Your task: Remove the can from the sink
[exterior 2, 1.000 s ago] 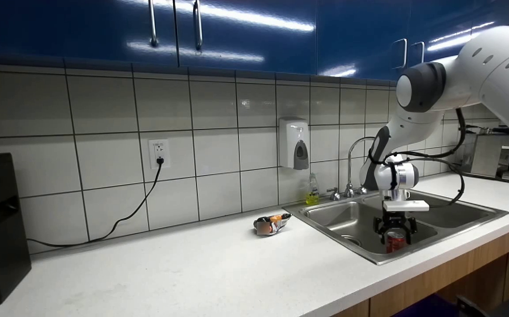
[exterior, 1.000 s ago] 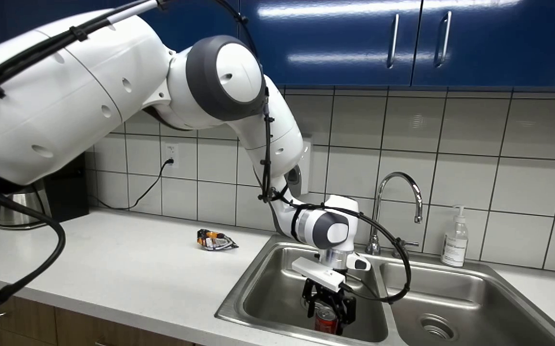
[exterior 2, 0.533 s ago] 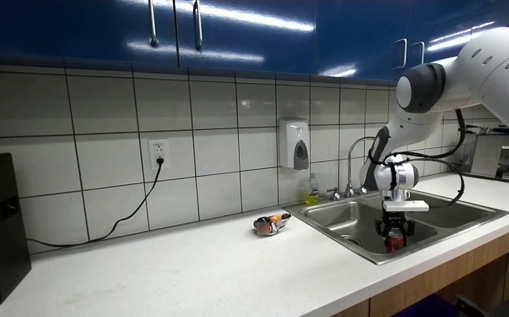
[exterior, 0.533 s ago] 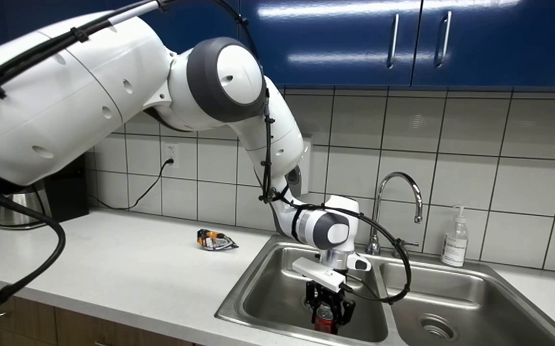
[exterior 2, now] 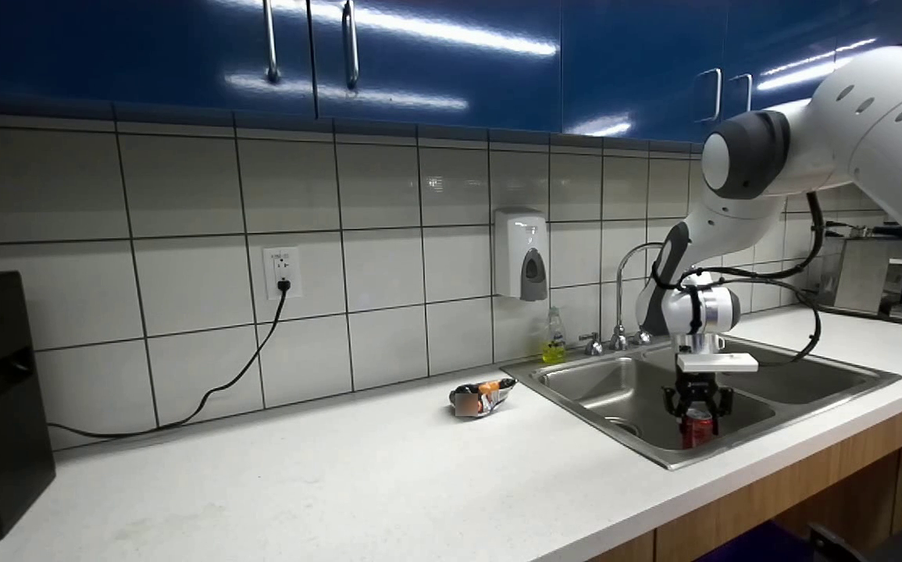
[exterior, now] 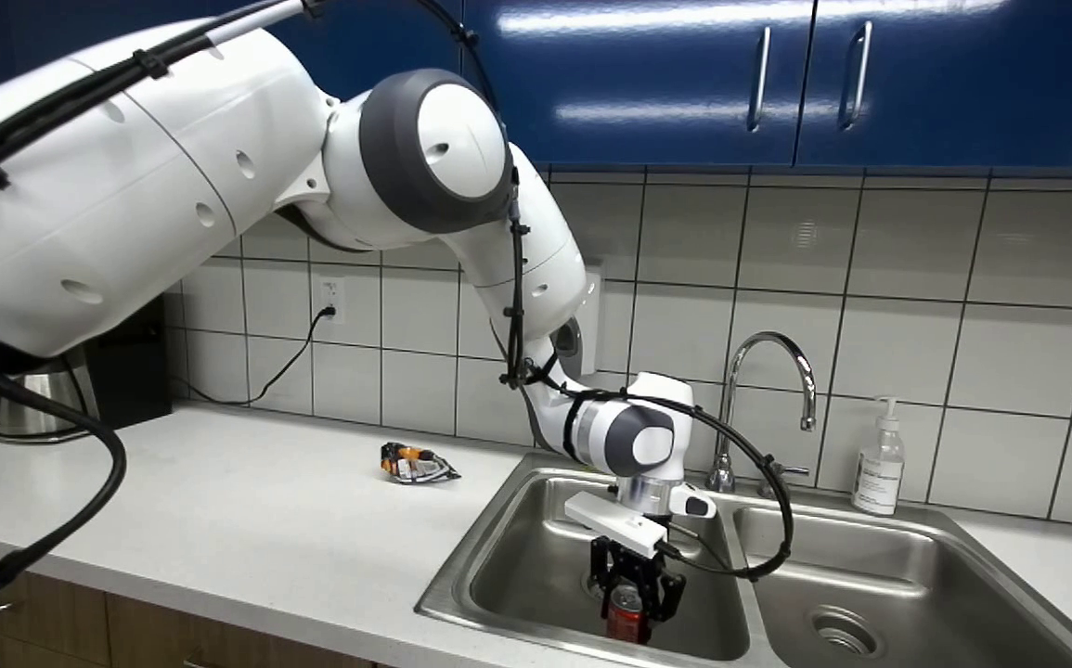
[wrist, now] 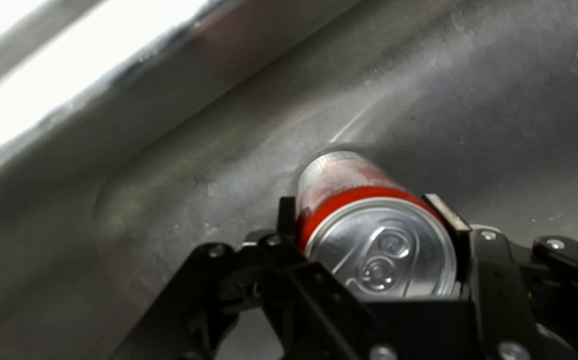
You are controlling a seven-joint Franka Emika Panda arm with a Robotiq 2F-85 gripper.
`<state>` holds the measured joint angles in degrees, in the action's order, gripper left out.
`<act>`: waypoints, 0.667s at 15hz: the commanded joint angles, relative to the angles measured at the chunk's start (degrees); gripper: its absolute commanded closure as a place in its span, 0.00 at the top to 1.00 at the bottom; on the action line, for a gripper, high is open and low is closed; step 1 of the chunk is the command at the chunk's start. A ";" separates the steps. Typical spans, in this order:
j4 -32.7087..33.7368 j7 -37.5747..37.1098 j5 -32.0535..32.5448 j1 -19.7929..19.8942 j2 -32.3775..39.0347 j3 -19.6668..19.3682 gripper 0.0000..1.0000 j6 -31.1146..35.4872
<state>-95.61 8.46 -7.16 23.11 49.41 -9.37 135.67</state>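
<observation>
One can [wrist: 369, 235], about upright, down in sink [exterior: 526, 575], in basin nearer packet [exterior 2: 483, 396] on counter [exterior 2: 388, 484]. Upper end sits between both fingers [wrist: 286, 215] of claw [wrist: 361, 212], pull-tab top uppermost; lower part reaches past them. Claw set at can's width, one finger against each side, gripping can near its top. Claw points down over basin. Whether can's base touches basin floor: cannot tell.

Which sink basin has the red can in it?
The basin nearer the packet, where the gripper holds the can; the other basin is nearer the pump bottle.
</observation>
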 commanded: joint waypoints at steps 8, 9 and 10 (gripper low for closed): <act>-5.76 -1.28 1.76 -2.13 -13.07 -1.18 0.38 -6.29; -6.62 -1.16 2.00 -2.37 -14.28 -1.17 0.38 -6.47; -7.44 -1.06 2.27 -2.67 -15.43 -1.23 0.38 -6.75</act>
<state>-98.58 8.42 -6.58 21.88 39.79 -9.80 130.95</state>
